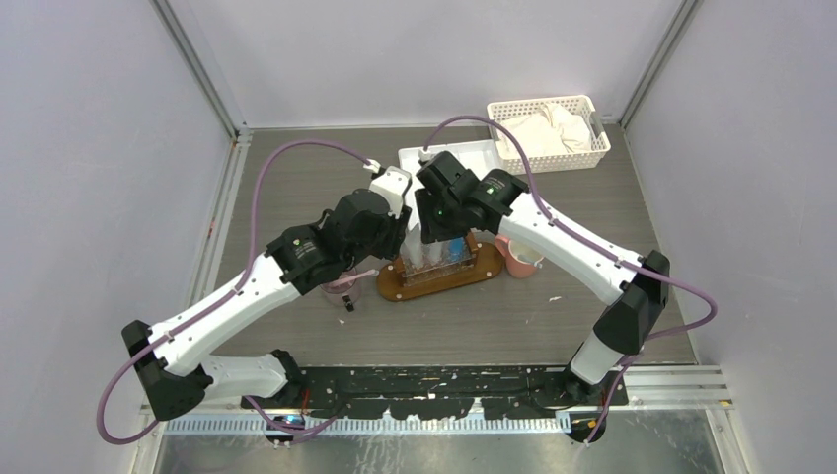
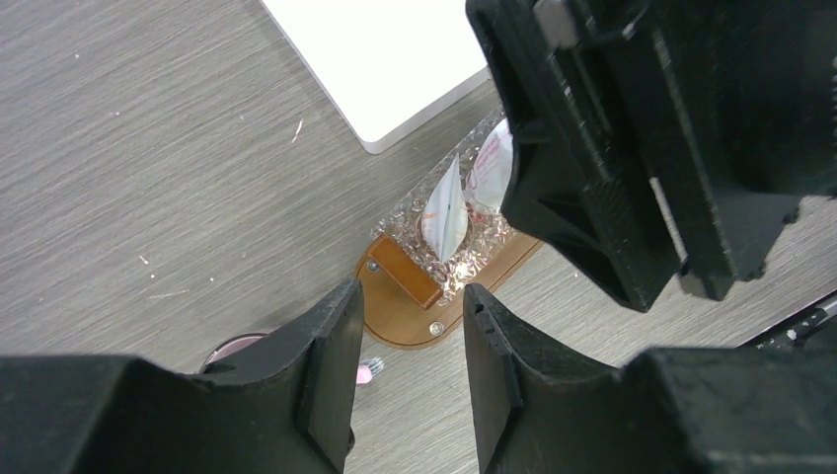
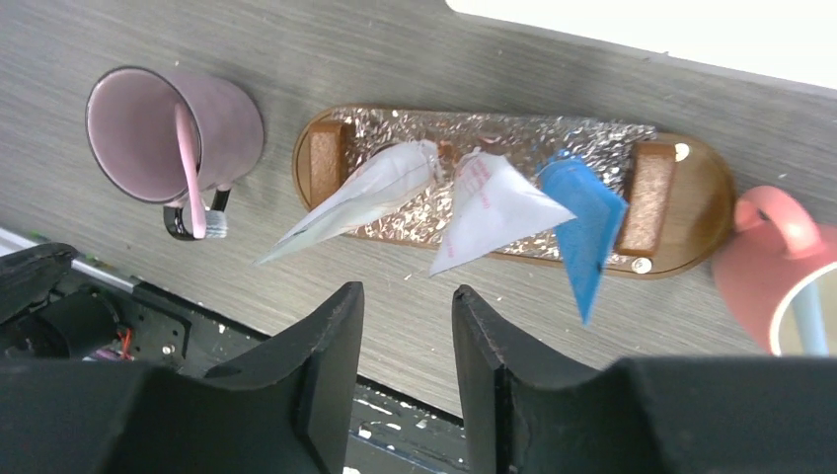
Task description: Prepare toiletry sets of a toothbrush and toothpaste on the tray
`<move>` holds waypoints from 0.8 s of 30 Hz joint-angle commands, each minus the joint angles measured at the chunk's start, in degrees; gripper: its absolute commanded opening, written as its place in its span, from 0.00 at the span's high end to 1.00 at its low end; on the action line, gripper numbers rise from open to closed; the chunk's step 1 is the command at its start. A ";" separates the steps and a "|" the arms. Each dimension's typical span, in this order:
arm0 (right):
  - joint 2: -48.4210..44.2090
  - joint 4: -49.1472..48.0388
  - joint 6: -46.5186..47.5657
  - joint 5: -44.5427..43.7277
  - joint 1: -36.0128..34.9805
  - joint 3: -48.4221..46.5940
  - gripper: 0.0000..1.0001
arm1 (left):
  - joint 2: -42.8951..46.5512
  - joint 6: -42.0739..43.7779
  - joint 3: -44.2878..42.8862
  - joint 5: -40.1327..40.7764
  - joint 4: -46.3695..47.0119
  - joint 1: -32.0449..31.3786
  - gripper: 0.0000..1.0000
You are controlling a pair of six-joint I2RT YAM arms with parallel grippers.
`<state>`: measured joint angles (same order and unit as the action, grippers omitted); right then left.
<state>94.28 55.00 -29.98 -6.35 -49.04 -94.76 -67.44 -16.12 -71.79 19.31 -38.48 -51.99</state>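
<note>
The brown oval tray (image 3: 696, 212) carries a glittering clear holder with three toothpaste tubes standing in it: two white-grey tubes (image 3: 365, 193) (image 3: 489, 202) and a blue tube (image 3: 584, 222). A pink toothbrush (image 3: 192, 173) stands in a mauve mug (image 3: 163, 138) off the tray's left end. My right gripper (image 3: 407, 290) hangs open above the tubes, near the table's middle, with nothing between its fingers. My left gripper (image 2: 412, 289) is open and empty too, over the tray's left end (image 2: 415, 321), close beside the right wrist (image 2: 642, 128).
A pink mug (image 3: 765, 276) with a pale blue item inside stands at the tray's right end. A white divided tray (image 1: 459, 158) lies behind, and a white lattice basket (image 1: 548, 133) holding cloth sits at the back right. Both arms crowd over the tray (image 1: 434, 286).
</note>
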 commanded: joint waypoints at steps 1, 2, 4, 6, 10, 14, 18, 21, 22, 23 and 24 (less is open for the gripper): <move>-3.07 3.00 1.51 -5.98 -0.01 -5.49 0.55 | 1.35 0.15 -0.23 0.91 0.15 0.38 0.57; -2.94 3.35 1.58 -6.54 0.11 -5.83 0.54 | 1.27 0.13 -0.34 0.86 0.16 0.39 0.57; -2.62 3.59 1.52 -7.29 0.28 -6.21 0.53 | 1.26 0.18 -0.39 0.74 0.09 0.39 0.57; -1.96 3.79 1.64 -7.95 0.50 -6.54 0.52 | 1.32 0.21 -0.37 0.73 0.00 0.39 0.57; -0.60 4.06 1.89 -9.08 0.82 -7.11 0.53 | 1.79 0.30 0.05 0.89 -0.11 0.39 0.57; 0.73 4.07 2.12 -9.23 0.99 -7.32 0.57 | 2.34 0.39 0.37 1.04 -0.22 0.56 0.57; 1.63 3.55 2.20 -9.03 1.11 -7.19 0.57 | 2.57 0.30 0.67 0.91 -0.20 0.66 0.58; 2.49 3.37 2.28 -8.91 1.35 -7.49 0.57 | 2.64 0.30 0.81 0.83 -0.19 0.75 0.58; 2.76 3.36 2.36 -8.86 1.36 -7.60 0.57 | 2.66 0.30 0.83 0.88 -0.22 0.75 0.58; 3.02 3.24 2.33 -8.86 1.43 -7.64 0.57 | 2.71 0.30 0.86 0.84 -0.27 0.75 0.58; 3.36 3.12 2.42 -8.71 1.46 -7.64 0.59 | 2.69 0.30 0.90 0.81 -0.21 0.75 0.57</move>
<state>97.06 59.00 -28.29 -14.06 -47.90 -99.90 -66.39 -16.10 -71.22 19.51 -38.74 -51.62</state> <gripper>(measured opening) 0.432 0.426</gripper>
